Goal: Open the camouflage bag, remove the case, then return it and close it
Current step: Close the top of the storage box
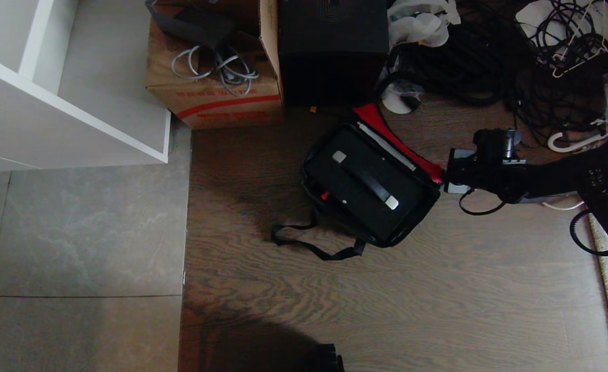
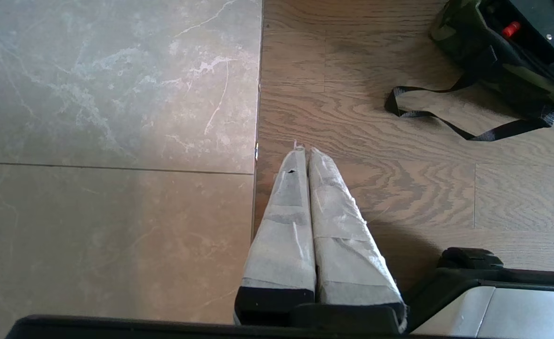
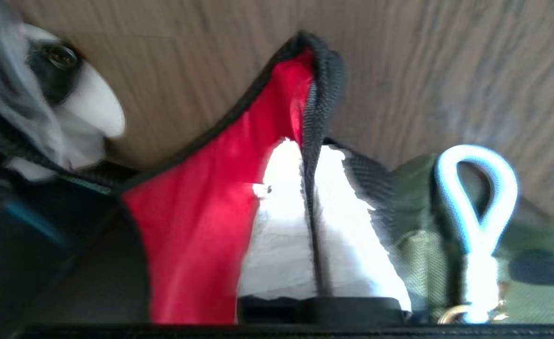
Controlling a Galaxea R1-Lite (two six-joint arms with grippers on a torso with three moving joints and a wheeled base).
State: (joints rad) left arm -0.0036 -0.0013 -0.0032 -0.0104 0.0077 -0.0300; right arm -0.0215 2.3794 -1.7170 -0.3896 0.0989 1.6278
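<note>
- The camouflage bag [image 1: 371, 191] is seen lying on the wooden floor [image 1: 438, 310], its lid [image 1: 399, 139] folded back with the red lining showing; the case [image 1: 367, 183] is lying inside it, handle [image 1: 378, 188] upward.
- The right gripper [image 3: 310, 188] is pinched on the black edge binding of the lid, one taped finger [image 3: 277, 226] on the red side and one on the camouflage side (the white zipper clip [image 3: 477, 188] hangs just beside it).
- Only a thin fold of fabric is held, so it could be pulled out of the grip if the lid is swung quickly; the lid would then fall back open.
- If the lid is drawn sideways instead of over the opening, the whole bag may be dragged across the floor, since nothing is holding it down.
- The lid may be caught on the raised handle of the case, and the zipper would then not meet.
- The strap [image 1: 309, 243] lies loose near the bag and could be trapped under it.
- The left gripper [image 2: 305, 155] is pressed together and hangs idle above the floor, well apart from the bag, so no support is given by it.
</note>
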